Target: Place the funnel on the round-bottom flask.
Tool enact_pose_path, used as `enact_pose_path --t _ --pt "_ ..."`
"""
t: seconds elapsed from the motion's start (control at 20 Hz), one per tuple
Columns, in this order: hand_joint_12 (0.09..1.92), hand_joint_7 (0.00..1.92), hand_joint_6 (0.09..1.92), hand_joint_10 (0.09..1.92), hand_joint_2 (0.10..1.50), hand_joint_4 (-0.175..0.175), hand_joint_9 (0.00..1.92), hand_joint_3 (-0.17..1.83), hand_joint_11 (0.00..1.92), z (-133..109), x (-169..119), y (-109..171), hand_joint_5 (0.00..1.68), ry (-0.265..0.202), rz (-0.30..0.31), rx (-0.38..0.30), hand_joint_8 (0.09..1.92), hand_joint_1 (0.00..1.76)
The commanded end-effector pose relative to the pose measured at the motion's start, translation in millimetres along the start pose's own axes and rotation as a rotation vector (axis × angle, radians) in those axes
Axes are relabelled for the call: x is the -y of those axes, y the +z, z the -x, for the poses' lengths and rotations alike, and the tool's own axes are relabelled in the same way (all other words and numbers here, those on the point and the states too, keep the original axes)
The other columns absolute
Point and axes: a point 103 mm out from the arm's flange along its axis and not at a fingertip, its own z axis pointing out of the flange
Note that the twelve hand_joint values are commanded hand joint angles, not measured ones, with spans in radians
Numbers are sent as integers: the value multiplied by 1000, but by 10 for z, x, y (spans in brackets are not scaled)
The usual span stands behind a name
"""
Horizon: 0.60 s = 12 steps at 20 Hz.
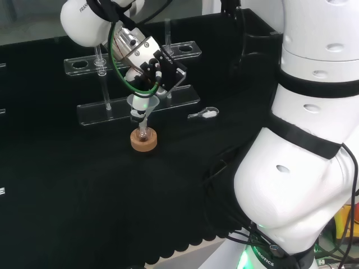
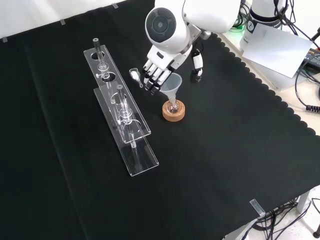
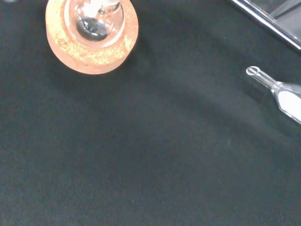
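A clear funnel (image 2: 172, 83) stands upright with its stem down in the neck of the small round-bottom flask (image 2: 173, 106), which rests on a cork ring (image 2: 173, 115). The hand (image 2: 160, 67) hangs just over and behind the funnel. Its fingers (image 2: 152, 80) hang relaxed against the funnel's left rim in the front view, and the thumb (image 2: 198, 67) stands apart to the right. From the head camera the hand (image 1: 147, 59) is above the funnel (image 1: 141, 103), flask (image 1: 143, 132) and ring (image 1: 143, 143). The wrist view has the ring (image 3: 91, 54) and flask (image 3: 96, 21), with something dark in its bottom.
One clear two-tier test-tube rack (image 2: 106, 70) (image 2: 134, 137) with a few tubes lies left of the flask in the front view. A small clear scoop (image 2: 135, 75) with white powder lies beside the hand, also in the scoop (image 3: 284, 96) of the wrist view. The cloth's scalloped edge (image 2: 280, 100) runs at right.
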Motion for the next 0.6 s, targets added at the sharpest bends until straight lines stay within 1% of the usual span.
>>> enact_pose_path --t 0.05,0.15,0.35,0.45,0.6 --pt "1427 34 87 703 606 2 24 447 71 141 206 -83 17 12 157 -28 87 550" --pt "1431 96 87 730 609 -4 75 438 99 231 282 -109 45 18 189 -51 87 547" --pt "1408 159 87 733 626 -8 161 410 151 441 399 -97 98 37 224 -83 113 546" --pt "1396 150 87 711 639 -10 201 390 174 543 431 -70 125 46 220 -99 213 547" --pt "1398 93 87 699 652 -12 226 372 187 690 472 -21 139 58 227 -131 425 551"
